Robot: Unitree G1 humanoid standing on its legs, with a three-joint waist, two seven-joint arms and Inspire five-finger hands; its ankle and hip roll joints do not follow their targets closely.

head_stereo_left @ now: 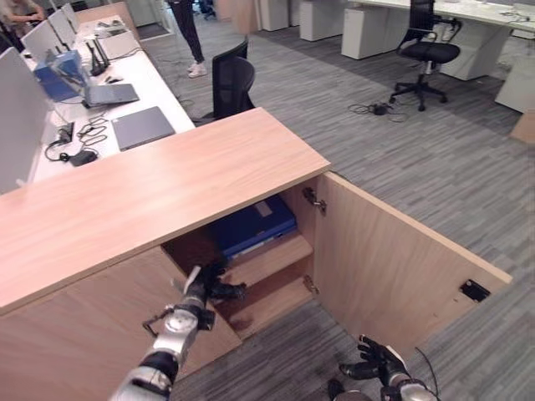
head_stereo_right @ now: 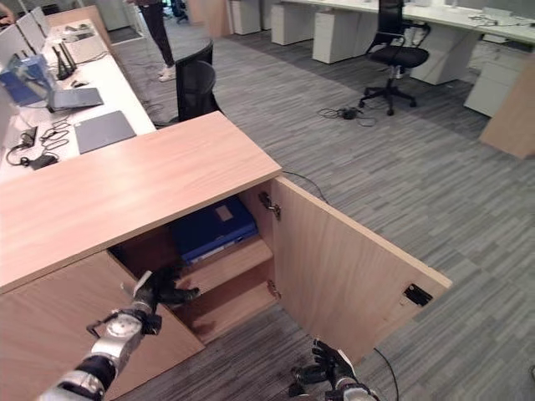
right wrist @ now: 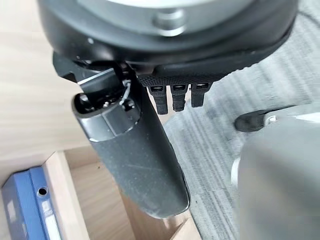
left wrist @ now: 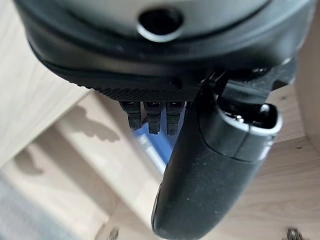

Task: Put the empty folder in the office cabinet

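Left eye view gives you the blue folder [head_stereo_left: 251,224] lying flat on the wood-grain cabinet's [head_stereo_left: 150,192] upper shelf [head_stereo_left: 272,259], door [head_stereo_left: 393,267] swung open. Your left hand [head_stereo_left: 209,288] hovers empty with relaxed fingers; right hand [head_stereo_left: 380,361] spread low over striped grey carpet [head_stereo_left: 435,159].

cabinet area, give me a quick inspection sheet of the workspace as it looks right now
surface: light wooden cabinet top, bare
job's things: blue folder lying flat on the upper shelf inside the wooden office cabinet; cabinet door swung open
clutter: closed grey laptop and open laptop on the white desk behind
hands: left hand at the cabinet opening, holding nothing; right hand low by the door, open
cables: black cables on the desk and on the floor
surroundings: grey carpet, black office chairs, a person's legs
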